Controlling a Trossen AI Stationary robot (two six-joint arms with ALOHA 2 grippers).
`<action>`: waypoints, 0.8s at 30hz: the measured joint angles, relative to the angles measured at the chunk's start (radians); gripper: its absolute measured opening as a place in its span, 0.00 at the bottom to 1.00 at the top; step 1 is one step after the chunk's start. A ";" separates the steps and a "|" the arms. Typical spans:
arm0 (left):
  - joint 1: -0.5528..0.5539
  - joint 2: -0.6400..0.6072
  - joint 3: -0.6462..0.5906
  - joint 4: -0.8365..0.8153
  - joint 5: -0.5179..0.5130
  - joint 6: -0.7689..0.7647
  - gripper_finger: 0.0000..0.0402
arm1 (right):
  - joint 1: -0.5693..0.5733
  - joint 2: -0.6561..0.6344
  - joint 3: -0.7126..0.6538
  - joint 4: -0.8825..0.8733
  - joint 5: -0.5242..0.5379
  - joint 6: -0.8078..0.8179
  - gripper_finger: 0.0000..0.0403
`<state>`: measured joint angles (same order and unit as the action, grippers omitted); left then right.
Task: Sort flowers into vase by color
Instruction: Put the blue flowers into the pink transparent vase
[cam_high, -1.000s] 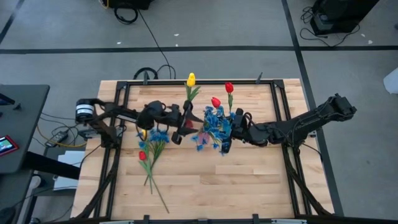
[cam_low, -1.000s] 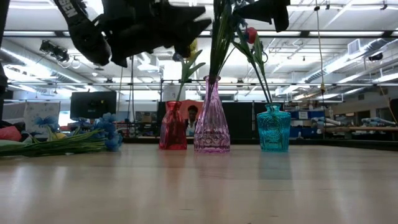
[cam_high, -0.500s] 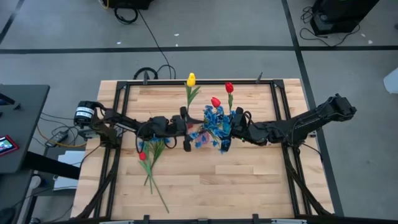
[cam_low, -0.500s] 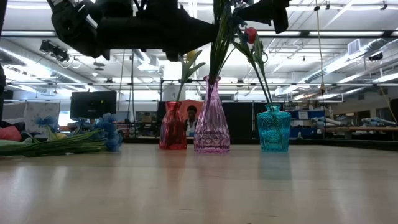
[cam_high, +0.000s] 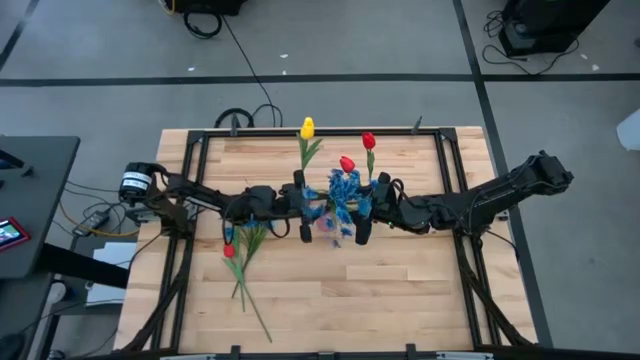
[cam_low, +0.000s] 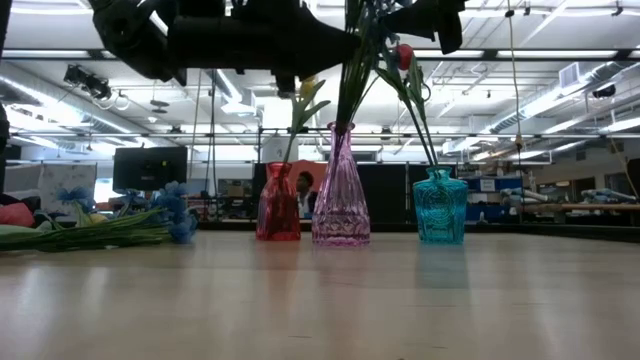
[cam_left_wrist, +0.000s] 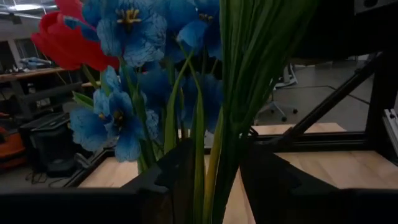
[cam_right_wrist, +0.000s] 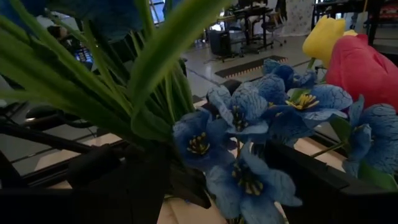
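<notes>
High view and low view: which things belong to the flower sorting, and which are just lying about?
Job:
- blue flower bunch in the pink vase, both grippers at its stems
- left gripper
- right gripper
- yellow tulip in the red vase
- red tulips in the teal vase
- unsorted flowers on the table

Lying about:
- monitor
- floor cables

Both arms are built of matte black, blocky segments joined by rounded housings. A silver-and-black cylindrical motor (cam_high: 132, 181) is seen at the base of the left arm (cam_high: 210, 197). The right arm (cam_high: 480, 203) is formed of thicker angular links. Flat dark fingers (cam_left_wrist: 180, 180) are seen on each gripper.
</notes>
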<state>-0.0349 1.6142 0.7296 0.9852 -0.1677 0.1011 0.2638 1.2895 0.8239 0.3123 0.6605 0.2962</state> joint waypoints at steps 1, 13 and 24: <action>0.000 0.000 0.000 -0.002 0.000 0.000 0.33 | 0.000 0.000 0.000 0.000 0.000 0.000 0.67; -0.011 0.000 0.000 0.015 -0.008 0.000 0.13 | 0.000 0.000 0.000 -0.063 -0.031 0.041 0.67; -0.011 0.000 0.000 0.005 -0.008 -0.028 0.10 | 0.010 -0.001 0.000 -0.089 -0.107 0.044 0.67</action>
<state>-0.0460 1.6142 0.7296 0.9906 -0.1761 0.0733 0.2742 1.2884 0.8242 0.2236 0.5534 0.3400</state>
